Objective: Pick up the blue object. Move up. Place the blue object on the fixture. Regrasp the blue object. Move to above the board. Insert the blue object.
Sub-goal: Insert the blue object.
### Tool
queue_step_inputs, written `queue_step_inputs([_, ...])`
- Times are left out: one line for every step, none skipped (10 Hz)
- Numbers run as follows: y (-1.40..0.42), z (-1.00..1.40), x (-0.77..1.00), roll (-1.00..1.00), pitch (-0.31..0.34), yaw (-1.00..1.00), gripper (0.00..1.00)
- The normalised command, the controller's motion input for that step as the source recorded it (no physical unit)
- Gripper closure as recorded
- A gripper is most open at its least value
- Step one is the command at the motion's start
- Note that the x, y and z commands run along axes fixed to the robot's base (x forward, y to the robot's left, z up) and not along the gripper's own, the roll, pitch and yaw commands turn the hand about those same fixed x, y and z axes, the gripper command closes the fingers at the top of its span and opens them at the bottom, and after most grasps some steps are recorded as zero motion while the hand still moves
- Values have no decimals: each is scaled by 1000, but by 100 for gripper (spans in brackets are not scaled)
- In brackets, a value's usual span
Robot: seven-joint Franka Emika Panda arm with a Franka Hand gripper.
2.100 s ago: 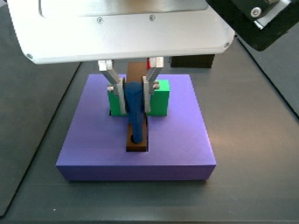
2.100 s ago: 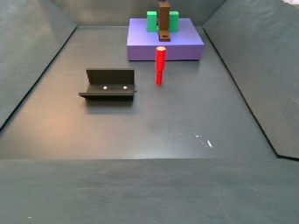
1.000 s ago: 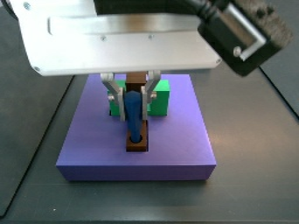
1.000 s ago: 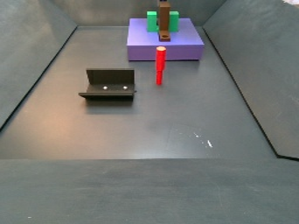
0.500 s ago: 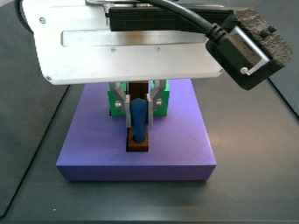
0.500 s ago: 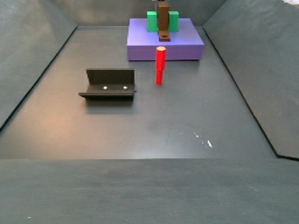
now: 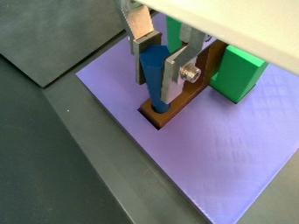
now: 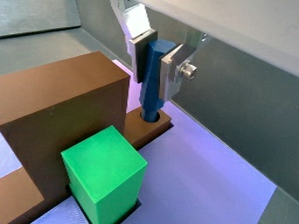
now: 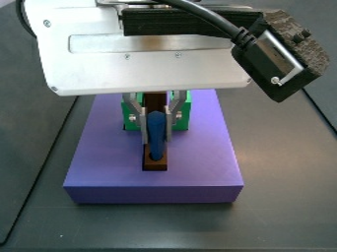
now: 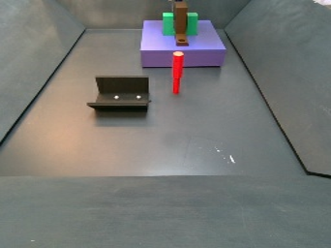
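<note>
Gripper (image 7: 162,63) clenched on peg (image 7: 155,77), tip below the fingers entering the strip (image 8: 149,133) hole. I judge it stiff, light, slick; hold mid-shaft.

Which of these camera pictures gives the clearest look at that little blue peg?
A wrist view shows the blue peg best: large, upright between the gripper jaws, its foot in the brown strip. One side view shows its lower part; in the distant side view I cannot make it out.
</note>
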Motion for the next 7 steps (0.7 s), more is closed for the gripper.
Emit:
queue_step_inputs([0, -231, -163, 31, 0, 0, 100])
queue_step_inputs([0, -180, -214, 10, 0, 0, 100])
queue_step_inputs([-66, -100, -220, -7, 0, 0, 100])
queue_step_inputs([-89, -169, -74, -109, -19, 109, 100])
queue_step_inputs([-51, -263, 0, -91, -16, 86, 100])
queue_step_inputs([-31, -326, 17, -50, 0, 74, 100])
queue_step_inputs([-49, -369, 80, 0, 0, 69, 100])
